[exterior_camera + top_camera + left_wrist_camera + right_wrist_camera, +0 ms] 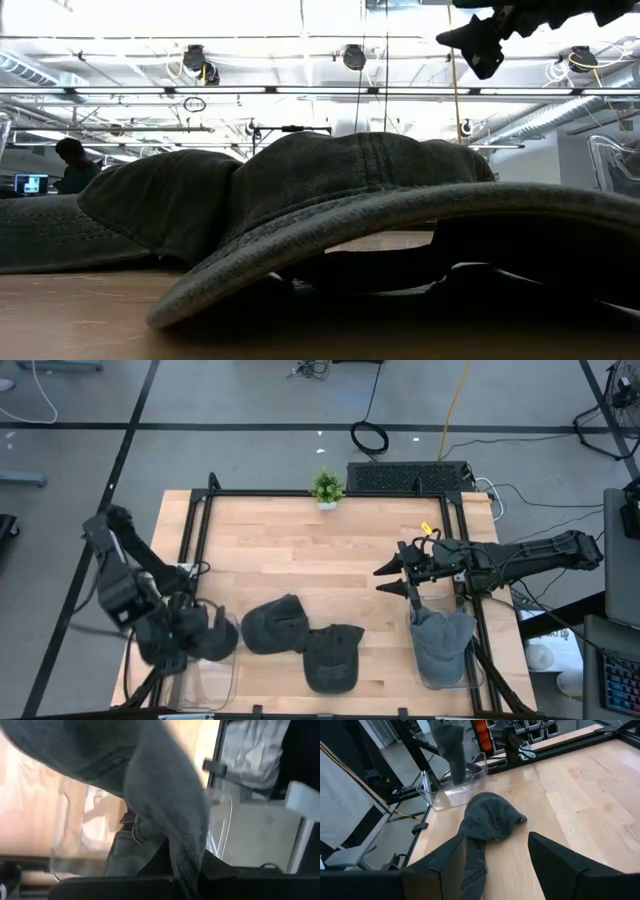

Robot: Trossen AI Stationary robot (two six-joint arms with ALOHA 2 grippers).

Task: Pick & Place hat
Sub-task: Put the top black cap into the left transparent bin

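I grip a dark grey hat (165,815) in my left claw (185,628), fingers pressed together on its cloth, at the near left corner of the bench (320,560). The hat hangs over a clear plastic bin (215,670) that sits at that corner; in my left wrist view the cloth fills most of the picture and the bin's clear wall shows behind it.

Two more hats lie on the wood in the middle near the front edge: one (273,624) to the left, the other (332,657) just beside it and touching it. A fourth hat (440,645) rests in a clear bin at the near right side.

My right claw (397,579) hovers above the bench on the right, fingers apart and holding nothing, pointing toward the middle hats. A small green plant (326,487) stands at the far edge.
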